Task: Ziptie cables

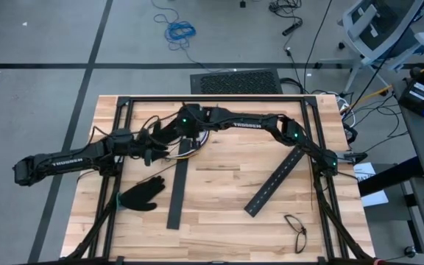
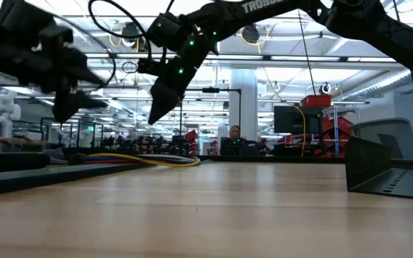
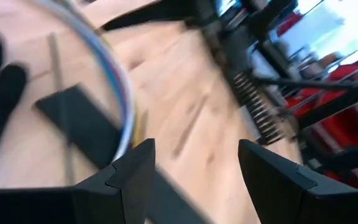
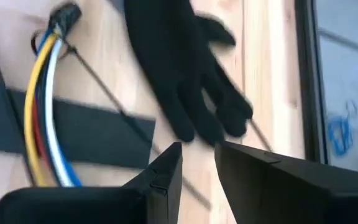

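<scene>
Cables point(image 4: 45, 106) lying on desk point(image 1: 219, 184) across a black bar point(image 4: 67, 142), thin ziptie point(image 4: 104, 93) beside them near the glove point(image 4: 185, 68). Left end effector point(image 3: 194, 171) released, empty; right end effector point(image 4: 197, 165) narrowly parted, empty. Risk: pinching glove or bar instead of ziptie

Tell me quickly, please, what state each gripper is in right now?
Left gripper: open, holding nothing, above the table near the cables.
Right gripper: fingers a narrow gap apart, nothing between them, above the black glove.
</scene>
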Controlling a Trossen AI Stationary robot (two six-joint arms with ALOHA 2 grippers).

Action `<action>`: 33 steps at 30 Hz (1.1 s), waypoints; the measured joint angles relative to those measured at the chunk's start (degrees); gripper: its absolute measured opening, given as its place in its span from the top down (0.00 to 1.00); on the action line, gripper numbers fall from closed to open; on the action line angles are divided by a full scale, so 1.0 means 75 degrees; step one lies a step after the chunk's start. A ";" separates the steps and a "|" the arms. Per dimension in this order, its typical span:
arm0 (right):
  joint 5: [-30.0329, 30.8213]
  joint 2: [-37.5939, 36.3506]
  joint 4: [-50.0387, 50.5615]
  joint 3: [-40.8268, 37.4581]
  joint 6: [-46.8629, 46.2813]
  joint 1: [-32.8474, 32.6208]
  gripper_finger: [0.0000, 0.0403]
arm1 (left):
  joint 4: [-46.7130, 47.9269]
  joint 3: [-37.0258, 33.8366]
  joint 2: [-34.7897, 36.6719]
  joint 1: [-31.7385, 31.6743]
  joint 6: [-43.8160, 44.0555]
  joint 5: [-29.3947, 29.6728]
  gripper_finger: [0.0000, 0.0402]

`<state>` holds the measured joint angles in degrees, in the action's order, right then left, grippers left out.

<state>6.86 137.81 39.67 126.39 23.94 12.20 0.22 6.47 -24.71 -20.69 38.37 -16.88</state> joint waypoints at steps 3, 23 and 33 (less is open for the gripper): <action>-0.0592 0.0170 0.0175 -0.0004 -0.0090 0.0033 0.77 | -0.0214 0.0438 0.0007 -0.0002 0.0232 -0.0134 0.44; -0.1754 0.0926 -0.1244 -0.0023 -0.1678 -0.0293 0.77 | -0.0389 0.2525 0.0125 0.0000 0.0011 0.0839 0.44; -0.1752 0.1152 -0.1818 0.0028 -0.2176 -0.0215 0.77 | -0.1644 0.2818 0.0108 -0.0006 0.0091 0.0895 0.44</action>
<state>-6.28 146.45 26.04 126.60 7.62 10.58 -12.11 27.61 -23.90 -20.73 39.06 -10.17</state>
